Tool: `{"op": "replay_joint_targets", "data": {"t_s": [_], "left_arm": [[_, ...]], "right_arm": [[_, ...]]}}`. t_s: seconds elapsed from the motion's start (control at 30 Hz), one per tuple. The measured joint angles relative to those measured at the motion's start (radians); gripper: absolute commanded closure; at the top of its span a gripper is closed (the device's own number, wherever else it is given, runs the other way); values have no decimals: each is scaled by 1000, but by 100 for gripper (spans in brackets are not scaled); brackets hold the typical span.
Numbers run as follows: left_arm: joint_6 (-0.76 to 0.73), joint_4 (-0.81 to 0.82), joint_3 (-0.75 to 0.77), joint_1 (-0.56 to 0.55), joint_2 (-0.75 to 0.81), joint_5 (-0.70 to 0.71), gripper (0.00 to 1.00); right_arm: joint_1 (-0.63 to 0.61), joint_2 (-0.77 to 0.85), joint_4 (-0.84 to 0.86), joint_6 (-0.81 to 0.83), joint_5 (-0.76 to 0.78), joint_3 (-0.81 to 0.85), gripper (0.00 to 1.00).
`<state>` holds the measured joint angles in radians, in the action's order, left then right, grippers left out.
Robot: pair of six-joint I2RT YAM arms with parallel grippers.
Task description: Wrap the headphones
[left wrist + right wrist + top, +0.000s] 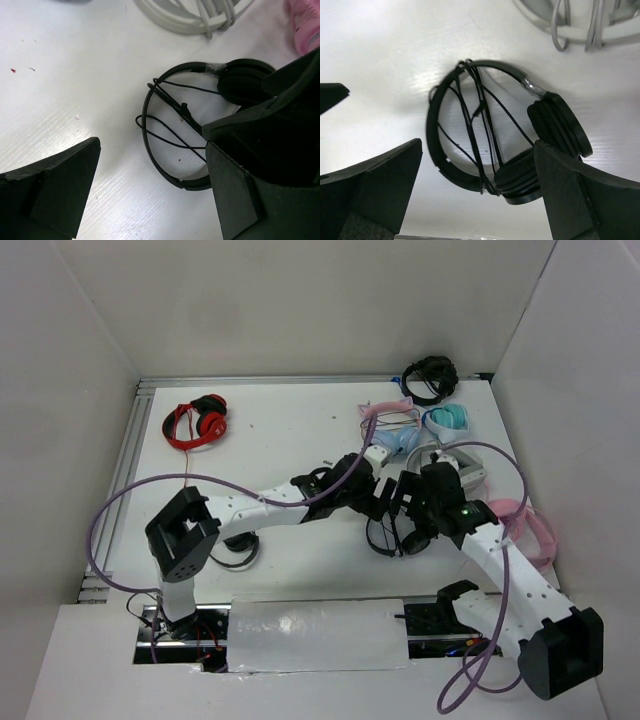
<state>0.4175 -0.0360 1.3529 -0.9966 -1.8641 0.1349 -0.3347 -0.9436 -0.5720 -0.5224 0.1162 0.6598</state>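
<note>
The headphones [470,135] lie flat on the white table, black, with a thin headband and round earcups. Their thin cable [475,125] is strung in several strands across the headband loop. In the top view the headphones [382,540] sit just in front of both grippers. My left gripper [150,200] hovers over the headband [150,125], open, with nothing between its fingers. My right gripper [477,200] is also open and empty, above the earcups [560,125]. The left gripper [378,502] and right gripper [408,512] are close together.
A red-and-black pair [196,423] lies at the back left. A black pair [430,378] sits at the back wall. Pink-blue [395,430], teal [447,420], white [455,460] and pink [530,530] headphones crowd the right side. The white pair [190,17] lies just beyond the headband.
</note>
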Motion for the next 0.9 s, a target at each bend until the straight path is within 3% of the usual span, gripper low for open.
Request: {"op": "replay_joint_targets", "data": {"t_s": [0.27,0.47,0.7,0.9], "left_arm": [[-2,8,-16,30,176,-55,1],[47,-34,-220,83,508,-26,1],[352,-370,-465,204,955,130,1],[589,-673,-555,237,1175,223,1]], "right_arm": [[-5,170,19,-16,26,72,0],[-10,305,35,-38,78,91,0],[-10,418,24,-76,187,91,0],[-10,467,26,-97,254,83,0]]}}
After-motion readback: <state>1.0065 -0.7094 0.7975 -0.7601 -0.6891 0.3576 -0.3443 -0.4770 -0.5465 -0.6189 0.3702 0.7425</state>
